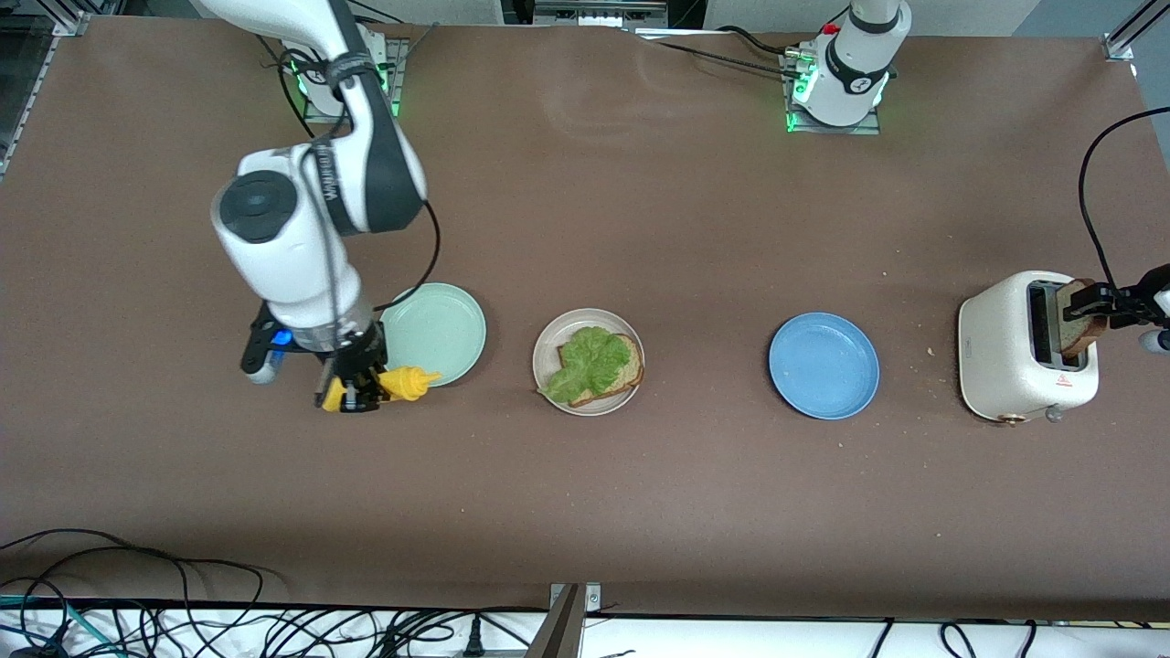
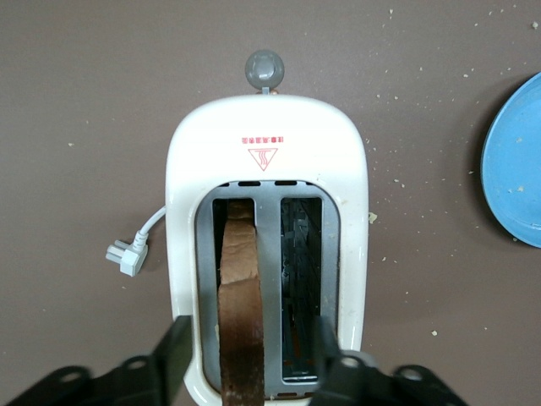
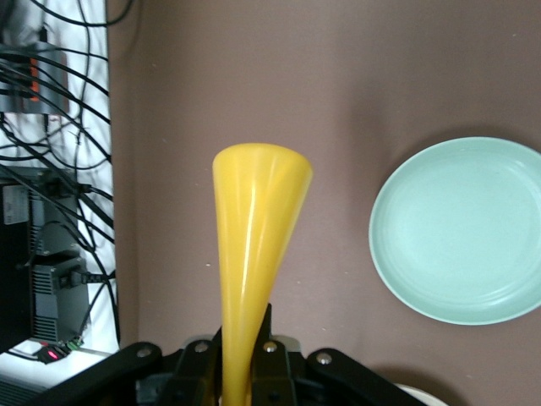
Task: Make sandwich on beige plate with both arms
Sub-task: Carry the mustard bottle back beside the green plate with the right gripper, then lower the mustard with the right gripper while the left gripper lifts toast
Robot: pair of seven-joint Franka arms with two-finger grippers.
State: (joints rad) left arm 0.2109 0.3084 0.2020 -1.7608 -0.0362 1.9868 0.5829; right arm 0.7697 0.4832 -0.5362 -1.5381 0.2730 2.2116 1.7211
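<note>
Nearest us at frame center, the beige plate is carrying 1 bread slice under lettuce. Our left tool is open around the second slice in the toaster at right; our right tool is gripping a yellow bottle at left. Topping is remaining.

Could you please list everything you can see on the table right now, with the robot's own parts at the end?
beige plate: one, off-white, mid-table, between the two other plates.
bread slice on the plate: one, tan with brown crust.
lettuce leaf: one, green, on that slice.
mint plate: one, pale green, toward the right arm's end.
blue plate: one, blue, toward the left arm's end.
toaster: one, cream, at the left arm's end.
bread slice in the toaster: one, brown-crusted, upright in a slot.
yellow bottle: one, held lying sideways beside the mint plate.
left claw: black, over the toaster, fingers either side of the upright slice.
right claw: black, shut on the yellow bottle.
</note>
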